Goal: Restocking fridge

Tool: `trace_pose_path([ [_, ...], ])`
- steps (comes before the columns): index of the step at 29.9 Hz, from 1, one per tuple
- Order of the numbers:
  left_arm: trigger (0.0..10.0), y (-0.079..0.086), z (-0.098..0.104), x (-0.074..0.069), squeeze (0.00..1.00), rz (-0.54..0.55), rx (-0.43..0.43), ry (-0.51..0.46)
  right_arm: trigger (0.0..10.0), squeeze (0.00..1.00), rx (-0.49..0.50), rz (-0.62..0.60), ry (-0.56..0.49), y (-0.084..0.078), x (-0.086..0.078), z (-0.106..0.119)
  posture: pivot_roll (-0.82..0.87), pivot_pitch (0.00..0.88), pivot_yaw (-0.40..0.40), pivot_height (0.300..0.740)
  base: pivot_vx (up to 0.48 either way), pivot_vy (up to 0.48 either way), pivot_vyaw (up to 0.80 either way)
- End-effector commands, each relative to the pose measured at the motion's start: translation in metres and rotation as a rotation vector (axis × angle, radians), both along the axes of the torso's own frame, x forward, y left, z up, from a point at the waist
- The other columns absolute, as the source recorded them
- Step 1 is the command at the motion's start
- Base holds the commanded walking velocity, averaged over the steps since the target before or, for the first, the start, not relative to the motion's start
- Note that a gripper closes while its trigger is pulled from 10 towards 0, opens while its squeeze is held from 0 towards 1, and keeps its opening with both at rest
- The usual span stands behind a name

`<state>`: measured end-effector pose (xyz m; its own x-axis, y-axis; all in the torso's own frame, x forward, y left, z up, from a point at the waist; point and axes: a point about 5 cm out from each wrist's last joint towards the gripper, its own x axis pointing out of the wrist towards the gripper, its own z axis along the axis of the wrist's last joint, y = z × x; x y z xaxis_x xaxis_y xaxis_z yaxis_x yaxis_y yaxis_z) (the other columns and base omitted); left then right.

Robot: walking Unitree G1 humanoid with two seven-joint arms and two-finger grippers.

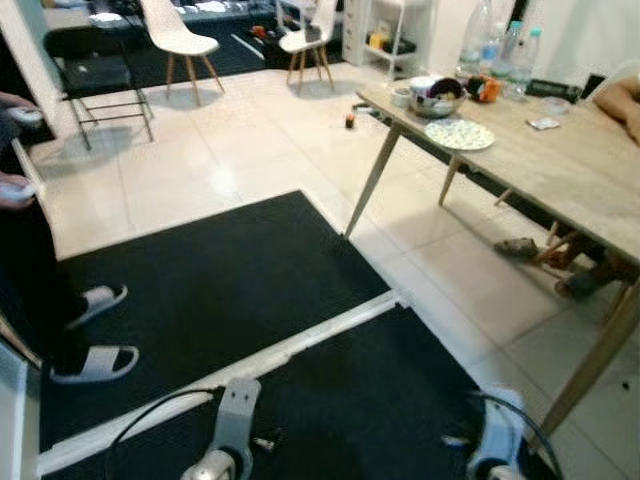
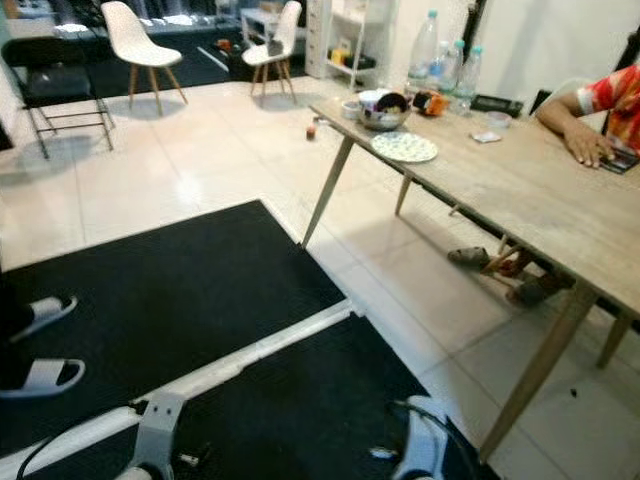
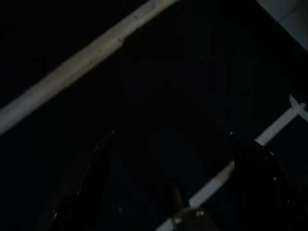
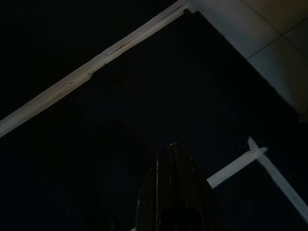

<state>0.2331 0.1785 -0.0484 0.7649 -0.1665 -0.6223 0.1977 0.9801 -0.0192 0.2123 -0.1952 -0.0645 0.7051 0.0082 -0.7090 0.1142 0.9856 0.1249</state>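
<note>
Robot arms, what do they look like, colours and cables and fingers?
The left arm is a silver-grey metal bracket with a screw beside it and a thin black cable looping out to its side. The right arm is a rounder, paler silver piece, also with a black cable arching over it. In the dark wrist views, each gripper's fingers are long, glossy black and tapered.

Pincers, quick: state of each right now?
Left pincer: open, holding nothing, hanging over the black mat.
Right pincer: fingers together, shut on nothing, also over the mat.
</note>
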Motion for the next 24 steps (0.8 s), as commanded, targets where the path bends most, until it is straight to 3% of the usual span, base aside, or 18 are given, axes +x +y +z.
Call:
trace_pose_path([
  [1,10.0,-0.0015,-0.0039,-0.0050,0.00,0.004,-0.005,0.022,10.0,0.00,-0.018,-0.009,0.002,-0.0072,-0.0010,0.0006,-0.01,0.041,0.012,0.740,0.356,0.000,0.00],
  [20,10.0,0.0006,-0.0056,-0.0079,0.00,0.007,-0.002,0.029,10.0,0.00,-0.010,-0.017,0.008,-0.0065,-0.0026,-0.0005,-0.01,0.055,0.013,0.740,0.352,0.000,0.00],
  [24,10.0,0.0008,-0.0054,-0.0078,0.00,0.006,-0.001,0.028,10.0,0.00,-0.010,-0.016,0.010,-0.0062,-0.0023,-0.0005,0.00,0.055,0.014,0.740,0.348,0.000,-0.80],
])
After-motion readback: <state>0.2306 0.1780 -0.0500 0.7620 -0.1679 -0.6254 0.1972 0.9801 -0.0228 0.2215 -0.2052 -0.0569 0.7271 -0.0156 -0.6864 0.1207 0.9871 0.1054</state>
